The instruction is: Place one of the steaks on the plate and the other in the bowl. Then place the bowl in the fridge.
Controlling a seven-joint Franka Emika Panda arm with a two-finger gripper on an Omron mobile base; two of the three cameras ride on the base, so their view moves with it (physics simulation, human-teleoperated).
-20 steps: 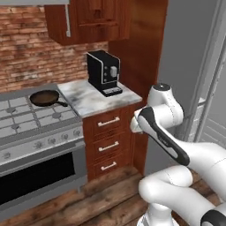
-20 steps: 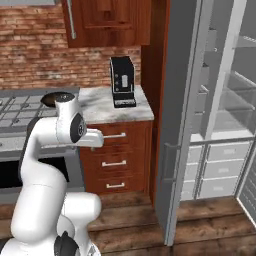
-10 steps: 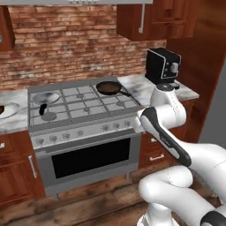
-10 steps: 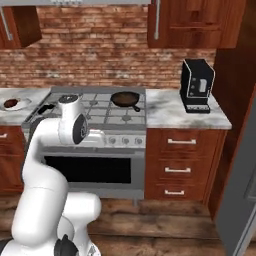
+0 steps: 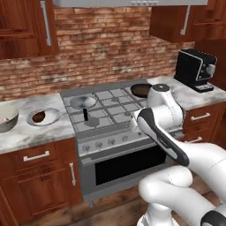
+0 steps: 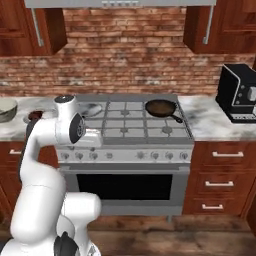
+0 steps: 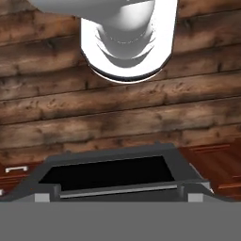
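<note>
the arm folds low in front of the stove (image 5: pixel 110 132), and the hand view looks down at the oven door (image 7: pixel 108 176) and wooden floor (image 7: pixel 117 108); the gripper's fingers cannot be seen, but its jaws stand wide apart with nothing held. on the marble counter (image 5: pixel 26 132) left of the stove sits the plate (image 5: pixel 43 117) with a dark steak (image 5: pixel 39 116) lying on it, its long axis too small to tell. just beside it at the far left is the bowl (image 5: pixel 6 119). on the burners stand a small steel pan (image 5: pixel 83 103) and a dark frying pan (image 6: pixel 161 107). further right, a black coffee machine (image 5: pixel 194 68); no readable writing.
</note>
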